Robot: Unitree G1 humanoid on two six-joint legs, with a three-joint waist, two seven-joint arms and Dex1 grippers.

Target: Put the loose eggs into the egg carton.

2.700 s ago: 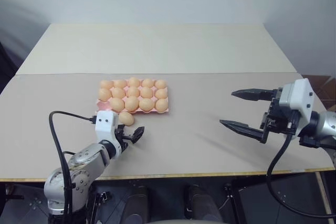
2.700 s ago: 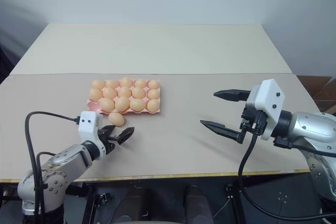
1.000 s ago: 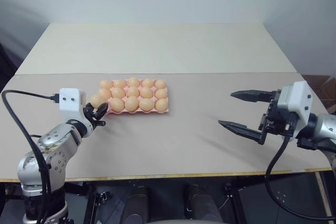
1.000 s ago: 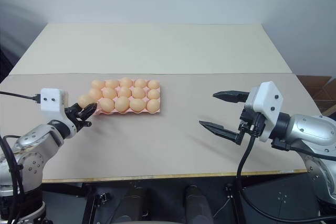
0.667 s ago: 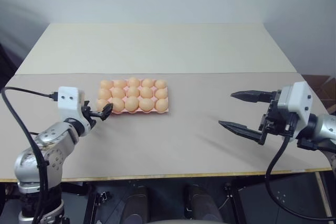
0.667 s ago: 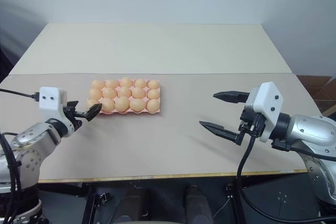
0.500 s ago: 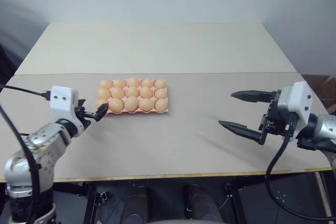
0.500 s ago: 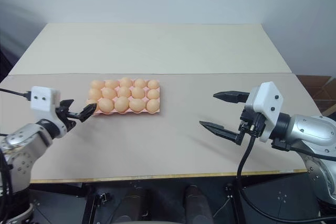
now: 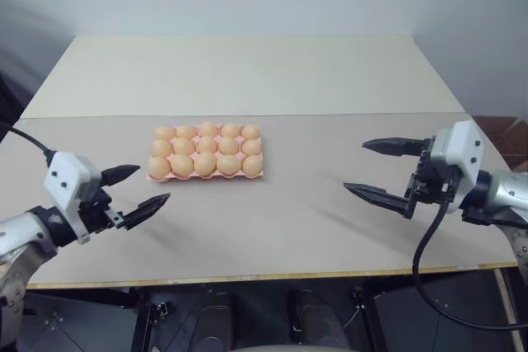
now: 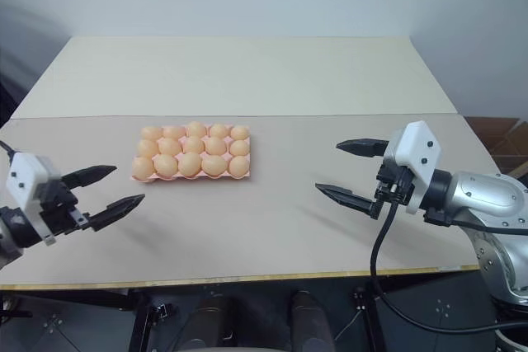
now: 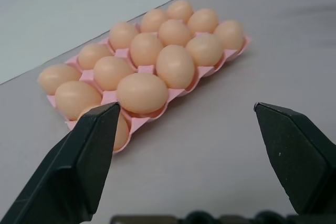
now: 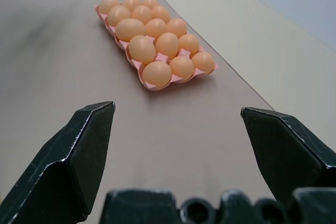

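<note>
Our left gripper (image 9: 139, 188) has its two black fingers spread wide with nothing between them, and it hangs above the near left part of the table (image 9: 272, 228), a little way off the near left corner of the egg carton (image 9: 205, 173), pointing toward it. Our right gripper (image 9: 381, 171) is likewise spread wide and empty, held above the right side of the table and aimed leftward, well apart from the carton. Between the two grippers lies bare grey-brown tabletop. The pink egg carton sits flat on the left-centre of the table, and the eggs (image 9: 205, 164) fill it: we count three rows of five, each pale orange-tan egg seated in its own cup, with the pink scalloped edge showing along the near side. We see none lying on the tabletop around it. Beyond the carton a lighter cream table surface (image 9: 247, 72) runs to the wall.
</note>
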